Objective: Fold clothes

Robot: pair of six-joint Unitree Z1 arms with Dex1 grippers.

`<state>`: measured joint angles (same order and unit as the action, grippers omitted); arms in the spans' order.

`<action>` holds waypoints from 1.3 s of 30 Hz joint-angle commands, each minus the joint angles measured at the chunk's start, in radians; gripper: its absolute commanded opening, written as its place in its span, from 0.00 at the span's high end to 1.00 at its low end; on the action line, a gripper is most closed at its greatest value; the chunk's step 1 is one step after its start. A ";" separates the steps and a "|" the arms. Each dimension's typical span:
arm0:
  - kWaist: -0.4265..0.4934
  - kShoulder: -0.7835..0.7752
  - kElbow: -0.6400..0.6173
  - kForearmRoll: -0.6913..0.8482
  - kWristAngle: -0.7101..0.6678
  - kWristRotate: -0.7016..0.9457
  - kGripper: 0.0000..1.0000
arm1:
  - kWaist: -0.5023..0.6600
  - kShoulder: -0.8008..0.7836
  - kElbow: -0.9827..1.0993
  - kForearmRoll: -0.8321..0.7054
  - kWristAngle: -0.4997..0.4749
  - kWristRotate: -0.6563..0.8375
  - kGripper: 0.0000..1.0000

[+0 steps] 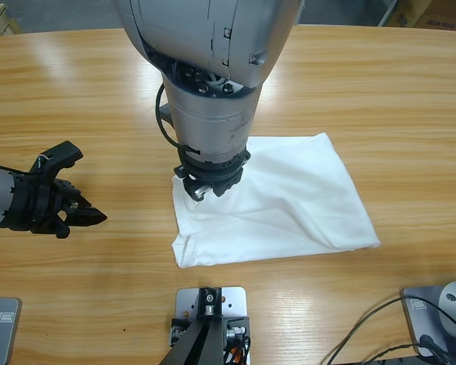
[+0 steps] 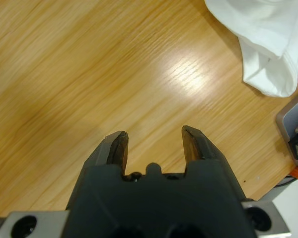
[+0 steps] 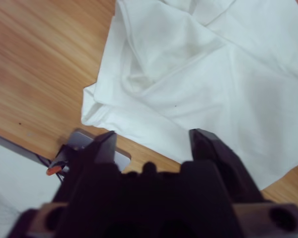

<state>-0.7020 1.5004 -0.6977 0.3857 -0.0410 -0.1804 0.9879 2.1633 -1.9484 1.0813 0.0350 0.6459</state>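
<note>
The folded white cotton T-shirt (image 1: 289, 201) lies on the long wooden surface (image 1: 380, 91), right of the middle in the high view; the right arm's black two-jawed gripper (image 1: 210, 186) hangs over the shirt's left edge; the left arm's black two-jawed gripper (image 1: 82, 211) sits well apart to the left, over bare surface, pointing toward the shirt.

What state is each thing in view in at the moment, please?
T-shirt: folded into a wrinkled rectangle, lying flat on the table.
Left gripper: open, holding nothing, over bare wood beside the shirt.
Right gripper: open, holding nothing, above the shirt's left edge.
</note>
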 commanded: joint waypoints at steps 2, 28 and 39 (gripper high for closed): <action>-0.011 -0.021 0.023 -0.019 0.008 -0.014 0.57 | -0.203 -0.462 0.362 -0.098 0.169 -0.413 0.02; -0.011 0.153 -0.096 -0.086 -0.020 -0.286 0.57 | -0.519 -0.211 1.148 -1.287 0.632 -0.681 0.31; -0.011 0.181 -0.098 -0.102 -0.022 -0.285 0.57 | -0.552 -0.159 1.144 -1.285 0.764 -0.681 0.58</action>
<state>-0.7035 1.6311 -0.8195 0.3049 -0.0472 -0.4541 0.4516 1.9560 -0.8054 -0.1995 0.7119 -0.0467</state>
